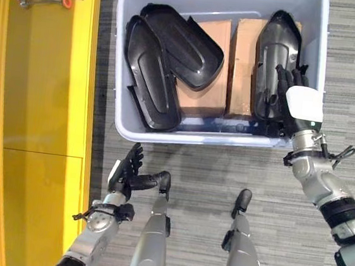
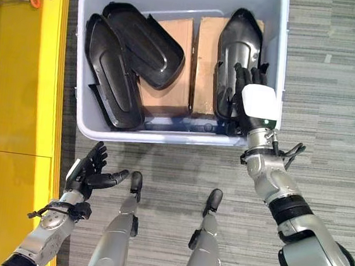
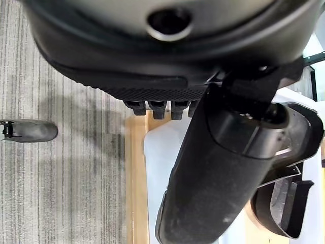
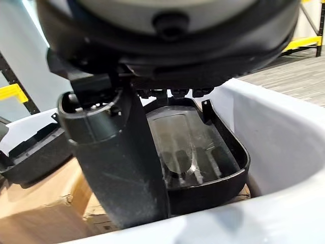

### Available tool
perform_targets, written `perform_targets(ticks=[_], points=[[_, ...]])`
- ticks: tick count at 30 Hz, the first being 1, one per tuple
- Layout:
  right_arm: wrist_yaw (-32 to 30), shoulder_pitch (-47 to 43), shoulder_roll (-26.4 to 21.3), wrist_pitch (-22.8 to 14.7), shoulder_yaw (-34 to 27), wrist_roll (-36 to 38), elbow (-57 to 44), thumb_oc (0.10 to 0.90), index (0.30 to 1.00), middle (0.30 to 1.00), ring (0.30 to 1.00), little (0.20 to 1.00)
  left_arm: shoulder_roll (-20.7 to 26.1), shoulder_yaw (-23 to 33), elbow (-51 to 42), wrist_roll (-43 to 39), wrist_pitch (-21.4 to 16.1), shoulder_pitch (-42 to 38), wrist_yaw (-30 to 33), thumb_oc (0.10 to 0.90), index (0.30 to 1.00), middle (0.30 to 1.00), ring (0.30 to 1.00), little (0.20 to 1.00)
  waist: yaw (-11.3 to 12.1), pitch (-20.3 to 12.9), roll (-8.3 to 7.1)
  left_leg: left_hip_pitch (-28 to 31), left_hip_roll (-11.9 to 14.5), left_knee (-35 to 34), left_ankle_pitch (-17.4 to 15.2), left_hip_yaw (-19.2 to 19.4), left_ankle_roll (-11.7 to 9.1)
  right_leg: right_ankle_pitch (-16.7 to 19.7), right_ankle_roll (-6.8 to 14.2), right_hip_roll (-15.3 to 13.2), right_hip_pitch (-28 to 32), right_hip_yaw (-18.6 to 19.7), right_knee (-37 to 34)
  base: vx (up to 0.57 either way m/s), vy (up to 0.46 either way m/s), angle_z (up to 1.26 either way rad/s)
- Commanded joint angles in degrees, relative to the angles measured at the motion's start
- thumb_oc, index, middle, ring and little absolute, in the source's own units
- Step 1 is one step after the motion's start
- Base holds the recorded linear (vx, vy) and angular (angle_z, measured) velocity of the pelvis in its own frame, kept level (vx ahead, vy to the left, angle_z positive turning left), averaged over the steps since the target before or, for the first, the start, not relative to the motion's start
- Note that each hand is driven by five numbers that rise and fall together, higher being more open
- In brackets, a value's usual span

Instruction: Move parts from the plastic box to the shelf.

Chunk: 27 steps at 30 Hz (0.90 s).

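Note:
The pale blue plastic box (image 1: 196, 138) stands on the floor ahead of me. It holds three black moulded parts: two overlapping at its left (image 1: 149, 73) (image 1: 187, 42), and one along its right side (image 1: 272, 48). My right hand (image 1: 301, 101) reaches over the box's near right corner, fingers straight above that right part (image 4: 193, 147); I cannot tell whether they touch it. Its thumb (image 4: 122, 162) stands apart from the part. My left hand (image 1: 126, 172) hangs open below the box's near left corner, beside the yellow shelf (image 1: 42, 93), holding nothing.
Two brown cardboard boxes (image 1: 204, 91) (image 1: 242, 57) lie in the plastic box under and between the parts. Metal hooks with an orange piece (image 1: 65, 0) sit at the shelf's far end. Grey striped carpet surrounds the box.

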Motion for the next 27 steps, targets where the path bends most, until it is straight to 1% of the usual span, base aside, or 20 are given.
perform_targets(ticks=[1,3,6,8,13,14,17,18,20,22,24,27], points=[[-2.2,-6.9,-6.6,0.2,3.3,-3.4,0.7,0.9,1.0,1.0,1.0,1.0,1.5,1.0,-3.6,1.5,-4.5,0.0,1.2,0.9,1.0,1.0,1.0,1.0,0.2,0.5,-1.19,2.7,2.7,0.6,1.5,0.4,-2.3,-2.5,0.8,-3.4,-4.8,-0.3,8.8,0.0,0.0,0.0],[-1.9,-8.2,-7.2,0.2,4.2,-3.2,2.3,0.9,1.0,1.0,1.0,1.0,1.8,0.9,-3.5,1.4,-4.5,0.0,1.3,0.9,1.0,1.0,1.0,1.0,0.4,0.7,-1.01,2.4,2.6,0.6,1.6,0.3,-2.3,-2.5,0.8,-3.4,-5.2,-0.3,8.9,0.0,0.0,0.0],[-2.5,-10.8,-6.7,0.4,5.9,-2.3,5.3,0.9,1.0,1.0,1.0,1.0,1.3,1.1,-3.5,1.2,-4.7,-0.6,1.6,0.9,1.0,1.0,1.0,1.0,0.5,1.4,-0.57,1.2,2.6,0.8,1.8,0.2,-2.3,-2.5,0.8,-3.3,-6.5,-0.1,9.3,0.0,-0.013,0.0],[-2.7,-11.1,-6.9,0.6,5.9,-2.2,5.1,0.9,1.0,1.0,1.0,1.0,1.0,1.4,-3.5,0.9,-4.6,-0.6,2.0,0.9,1.0,1.0,1.0,1.0,0.4,2.2,-0.08,-0.7,2.4,1.6,1.5,0.3,-2.3,-2.5,0.7,-3.7,-8.3,-0.1,9.8,-0.01,-0.024,0.02],[-3.0,-12.6,-6.5,0.9,7.0,-2.6,6.2,0.9,1.0,1.0,1.0,1.0,0.8,1.2,-3.6,0.7,-4.9,-0.9,2.4,0.9,1.0,1.0,1.0,1.0,0.5,2.3,0.24,-3.1,2.1,2.5,1.2,0.1,-2.2,-2.8,0.6,-3.8,-11.0,0.3,10.9,0.0,0.0,0.0],[-3.4,-13.6,-5.3,1.1,7.4,-2.3,7.3,0.9,1.0,1.0,1.0,1.0,0.6,0.9,-3.8,0.6,-4.9,-1.2,2.8,0.9,1.0,1.0,1.0,1.0,0.6,2.3,0.49,-5.2,2.0,3.5,0.7,-0.1,-2.0,-3.1,0.4,-4.4,-13.2,0.5,12.2,0.0,0.0,0.0],[-3.7,-14.2,-4.0,1.2,7.7,-1.8,8.4,0.9,1.0,1.0,1.0,1.0,0.3,0.7,-3.8,0.5,-5.0,-1.5,3.2,0.9,1.0,1.0,1.0,1.0,0.6,2.3,0.65,-7.3,1.7,4.8,0.2,-0.2,-1.8,-3.4,0.3,-4.6,-15.3,0.8,13.3,-0.01,-0.01,0.07],[-4.0,-14.6,-3.0,1.3,7.9,-1.2,10.2,0.9,1.0,1.0,1.0,1.0,0.2,0.5,-3.7,0.3,-5.2,-1.8,3.4,0.9,1.0,1.0,1.0,1.0,0.8,2.3,0.81,-8.4,1.6,5.3,0.0,-0.4,-1.6,-3.4,0.2,-4.8,-16.3,0.9,13.8,-0.01,-0.007,0.06],[-4.0,-15.0,-2.5,1.3,8.3,-1.1,10.8,0.9,1.0,1.0,1.0,1.0,0.2,0.6,-3.8,0.3,-5.2,-1.8,3.6,0.9,1.0,1.0,1.0,1.0,0.8,2.3,0.86,-8.8,1.6,5.5,0.0,-0.5,-1.6,-3.4,0.1,-4.7,-16.7,1.0,13.9,-0.01,-0.004,0.04],[-4.0,-15.3,-0.7,1.4,9.2,-0.8,13.7,0.9,1.0,1.0,1.0,1.0,0.0,0.2,-3.7,0.3,-5.4,-2.1,3.7,0.9,1.0,1.0,1.0,1.0,0.9,2.3,1.07,-9.6,1.5,5.8,-0.1,-0.5,-1.5,-3.3,0.1,-4.8,-17.9,1.3,14.2,0.0,0.0,0.0],[-4.0,-15.5,-0.2,1.4,9.7,-0.8,14.5,0.9,1.0,1.0,1.0,1.0,0.0,0.0,-3.6,0.3,-5.4,-2.4,3.8,0.9,1.0,1.0,1.0,1.0,1.0,2.3,1.11,-9.6,1.4,5.8,-0.2,-0.5,-1.4,-3.3,0.1,-4.7,-18.0,1.4,14.2,-0.01,0.009,-0.04],[-3.6,-15.3,1.8,1.4,11.1,-1.3,17.9,0.9,1.0,1.0,1.0,1.0,-0.1,-0.8,-3.4,0.1,-5.6,-3.0,3.8,0.9,1.0,1.0,1.0,1.0,1.1,2.3,1.42,-9.9,1.1,6.2,-0.4,-0.4,-1.3,-3.3,0.0,-4.9,-18.4,1.6,14.5,0.0,0.005,-0.01]])
